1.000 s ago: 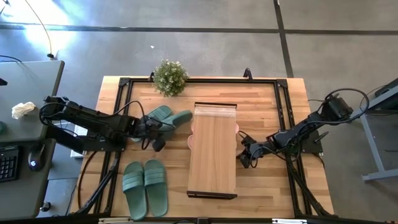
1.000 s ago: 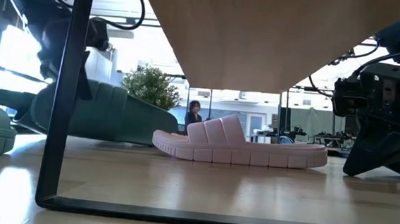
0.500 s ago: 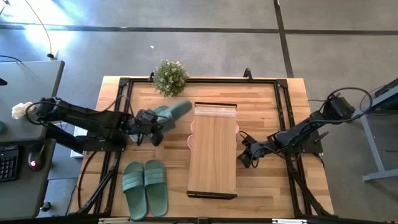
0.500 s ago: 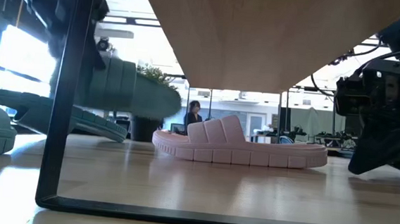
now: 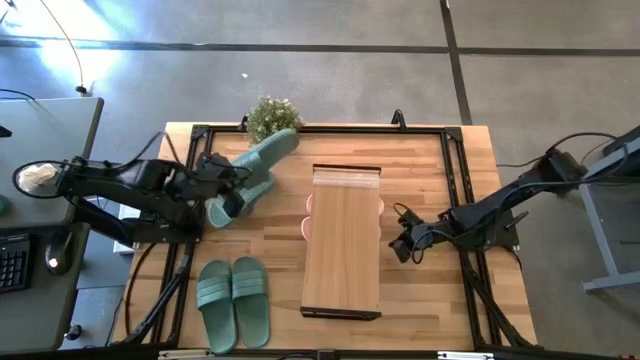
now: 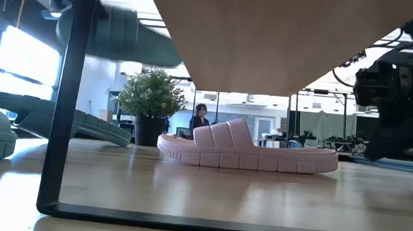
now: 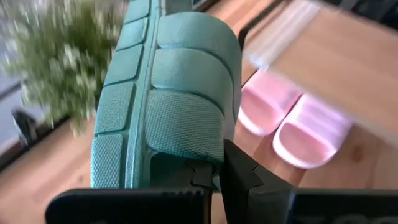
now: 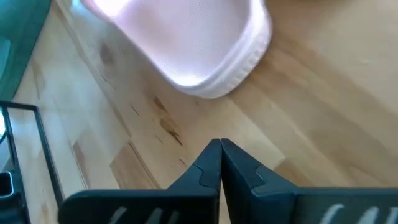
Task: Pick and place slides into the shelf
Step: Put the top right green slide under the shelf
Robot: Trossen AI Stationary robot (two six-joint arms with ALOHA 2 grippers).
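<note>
On table [image 5: 430,180]: perhaps six slides [image 5: 233,301].

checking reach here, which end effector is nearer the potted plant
Left. The left end effector, shut on a green slide, sits just below the potted plant; the right end effector is across the shelf.

Left gripper [image 7: 214,177]: fingers [image 7: 239,171] pressed together on the strap edge of a sage green slide [image 7: 168,93], which extends away from the fingers, ribbed strap facing the camera. Beyond the fingers, a pink pair of slides [image 7: 292,121] lies on the desk [image 7: 50,168], toes outward, heels under the shelf [image 7: 336,56]. Blurred potted plant [image 7: 50,59] beside the green slide.
</note>
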